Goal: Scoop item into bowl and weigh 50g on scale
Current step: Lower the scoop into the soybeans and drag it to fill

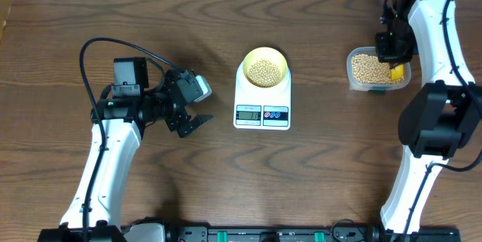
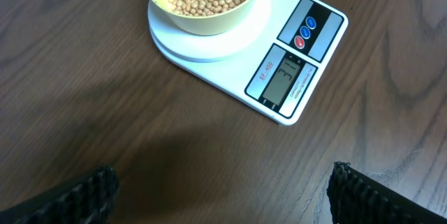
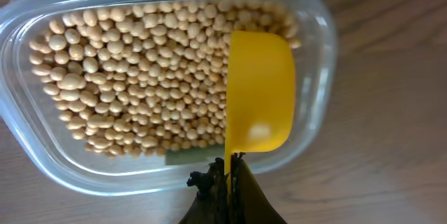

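My right pincer (image 3: 229,175) is clamping tight on the handle of the yellow scoop (image 3: 260,91), which is lying just ahead over the beans (image 3: 140,91) in the clear tub (image 3: 318,35). My left pincer (image 1: 199,104) is gaping wide, with the scale (image 2: 209,49) and its bean-filled bowl (image 2: 209,23) sitting ahead, apart.

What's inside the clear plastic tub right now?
Tan beans fill the tub, and the yellow scoop, gripped by the shut right hand, sits over them. The scoop hides the beans beneath it, and the beans cover most of the tub's floor.
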